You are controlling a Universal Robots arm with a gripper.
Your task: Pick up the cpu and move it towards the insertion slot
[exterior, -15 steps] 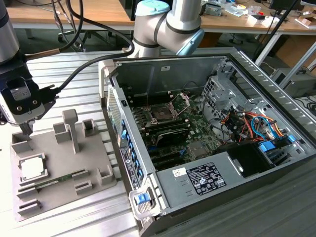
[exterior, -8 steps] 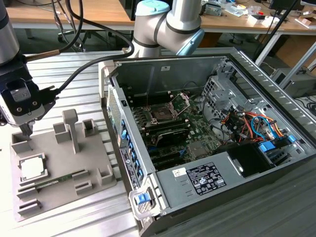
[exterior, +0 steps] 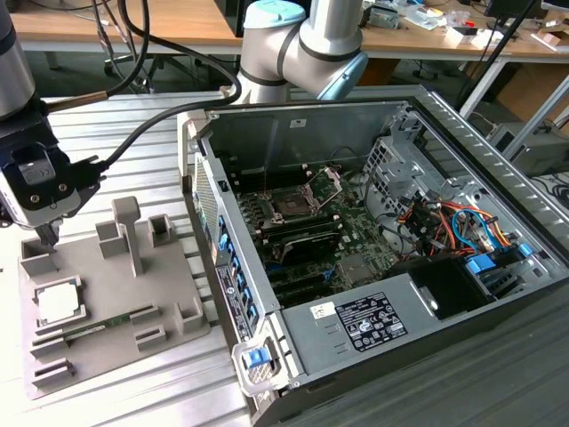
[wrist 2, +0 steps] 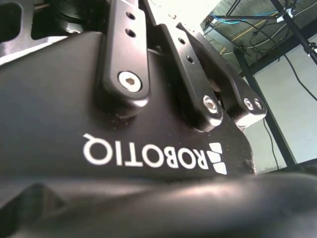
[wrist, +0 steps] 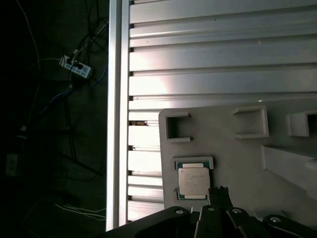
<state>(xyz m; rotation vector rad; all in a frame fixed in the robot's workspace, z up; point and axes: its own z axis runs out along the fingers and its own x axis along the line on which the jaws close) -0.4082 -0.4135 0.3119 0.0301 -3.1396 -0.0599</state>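
Hovering near the flat, silvery square cpu — gripper pinched narrow, empty.

The exterior view looks down obliquely across the desk. The first wrist view faces straight down near the desk's edge; both share the holder plate and cpu. The second wrist view, tight against the gripper, faces upward.

The arm bends at a pale grey joint at the far middle of the scene. At the exterior view's left its wrist stands upright, and the gripper below it points down.
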